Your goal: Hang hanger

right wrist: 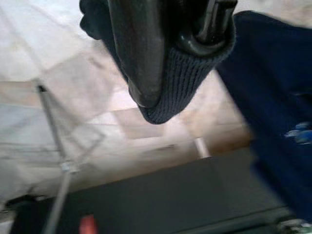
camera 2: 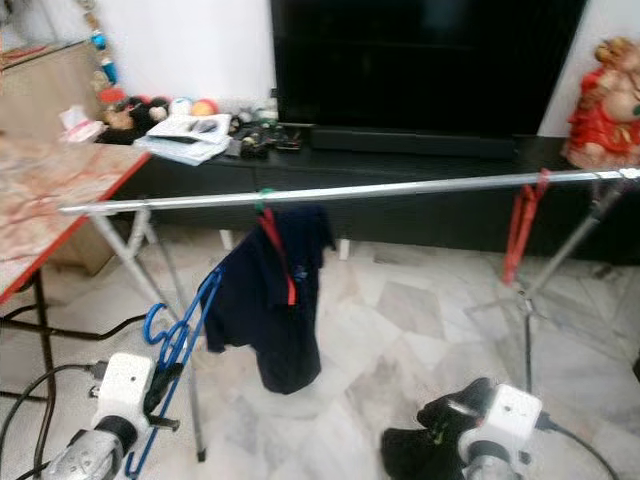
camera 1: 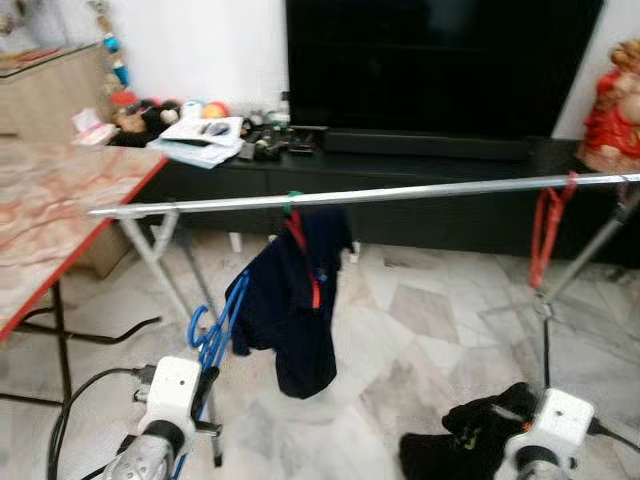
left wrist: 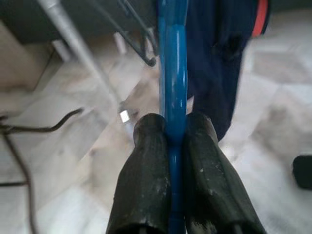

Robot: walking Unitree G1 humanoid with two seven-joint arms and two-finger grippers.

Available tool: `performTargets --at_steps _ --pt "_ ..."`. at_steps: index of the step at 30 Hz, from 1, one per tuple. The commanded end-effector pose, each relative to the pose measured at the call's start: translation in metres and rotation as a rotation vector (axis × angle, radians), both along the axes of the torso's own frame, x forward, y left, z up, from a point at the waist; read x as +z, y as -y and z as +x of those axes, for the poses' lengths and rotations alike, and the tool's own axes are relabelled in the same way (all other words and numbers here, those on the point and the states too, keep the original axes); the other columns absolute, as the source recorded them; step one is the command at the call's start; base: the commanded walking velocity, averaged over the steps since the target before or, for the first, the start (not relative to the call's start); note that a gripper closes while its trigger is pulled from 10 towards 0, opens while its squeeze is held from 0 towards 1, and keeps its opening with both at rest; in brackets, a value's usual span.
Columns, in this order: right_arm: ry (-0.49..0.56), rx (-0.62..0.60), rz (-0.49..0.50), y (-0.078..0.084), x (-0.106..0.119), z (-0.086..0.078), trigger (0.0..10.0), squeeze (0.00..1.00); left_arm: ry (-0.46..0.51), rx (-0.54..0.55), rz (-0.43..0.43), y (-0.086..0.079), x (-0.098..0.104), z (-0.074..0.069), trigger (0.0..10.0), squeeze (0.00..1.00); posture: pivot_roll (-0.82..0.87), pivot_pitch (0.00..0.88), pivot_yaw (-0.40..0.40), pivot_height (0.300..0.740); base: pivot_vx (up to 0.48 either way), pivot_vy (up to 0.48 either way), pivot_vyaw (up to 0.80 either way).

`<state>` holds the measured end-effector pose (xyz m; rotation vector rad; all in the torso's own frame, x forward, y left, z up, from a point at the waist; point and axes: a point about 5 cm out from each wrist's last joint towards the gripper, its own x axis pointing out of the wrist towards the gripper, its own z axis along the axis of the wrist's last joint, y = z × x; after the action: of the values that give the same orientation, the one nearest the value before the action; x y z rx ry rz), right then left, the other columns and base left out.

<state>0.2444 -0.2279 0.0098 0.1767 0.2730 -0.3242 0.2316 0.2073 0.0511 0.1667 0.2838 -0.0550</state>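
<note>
— Where was the blue hanger?
— Clamped tight in my left jaws, its length rising toward the rail above.
— Your right jaws?
— Closed on a dark garment.

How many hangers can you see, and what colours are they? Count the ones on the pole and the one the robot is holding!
Red hangers on the silver pole: 1, bare
Green hangers on the silver pole: 1, under the navy shirt
Blue hangers: 1, the blue hanger held by the left gripper
Total: 3 hangers
</note>
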Motion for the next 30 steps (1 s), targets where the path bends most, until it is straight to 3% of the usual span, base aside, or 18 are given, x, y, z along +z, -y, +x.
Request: performTargets --at_steps 1,17,30 --pt "0.017 -0.015 -0.025 0.009 0.005 0.0 10.0 0.0 0.018 0.0 -0.017 0.003 0.004 0.003 10.0 0.0 0.05 0.0 0.02 0.74 0.0 0.48 0.0" --pt "0.038 -0.01 -0.031 0.009 0.012 0.006 10.0 0.0 0.012 -0.035 -0.017 0.006 0.003 0.0 10.0 0.0 0.06 0.0 0.015 0.74 0.0 0.03 0.0" --pt "0.067 0.007 -0.042 0.007 0.023 0.016 10.0 0.0 0.014 -0.034 -0.022 0.007 0.003 0.0 10.0 0.0 0.07 0.0 0.012 0.74 -0.25 0.0 0.0"
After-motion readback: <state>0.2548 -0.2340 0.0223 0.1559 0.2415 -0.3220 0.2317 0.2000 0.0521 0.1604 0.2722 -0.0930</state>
